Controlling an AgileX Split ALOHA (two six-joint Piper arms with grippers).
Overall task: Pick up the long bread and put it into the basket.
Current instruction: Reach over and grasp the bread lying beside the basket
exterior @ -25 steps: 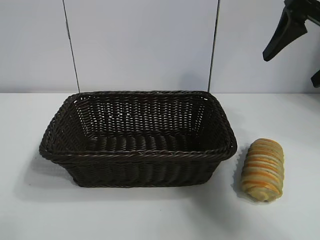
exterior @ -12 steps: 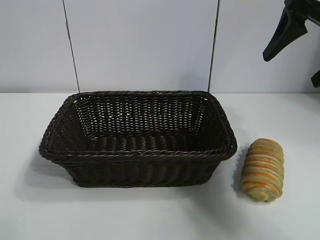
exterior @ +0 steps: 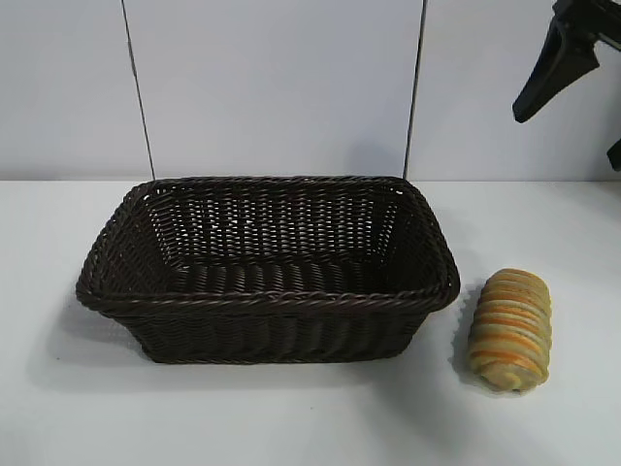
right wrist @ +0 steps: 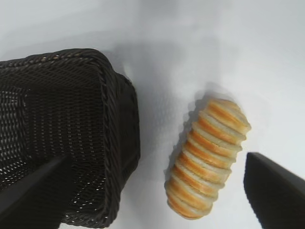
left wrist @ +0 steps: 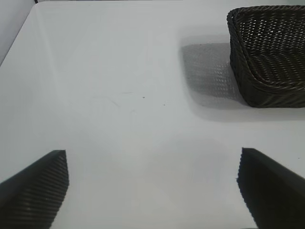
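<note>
The long bread point(exterior: 510, 328), a ridged golden-tan loaf with orange stripes, lies on the white table just right of the basket point(exterior: 267, 299). The basket is dark-brown wicker and has nothing in it. My right gripper point(exterior: 568, 136) hangs open high above the loaf. In the right wrist view the long bread point(right wrist: 207, 157) shows below, between the spread fingers of the right gripper point(right wrist: 155, 186), with the basket point(right wrist: 107, 105) beside it. My left gripper point(left wrist: 152, 181) is open over bare table, with a corner of the basket point(left wrist: 267, 98) beyond it.
The white table point(exterior: 310, 417) runs all round the basket. A pale wall with two thin dark vertical lines point(exterior: 415, 87) stands behind. Open table surface lies in front of the loaf and to the basket's left.
The right gripper has shifted very slightly to the right in the exterior view. The loaf and the basket have not moved.
</note>
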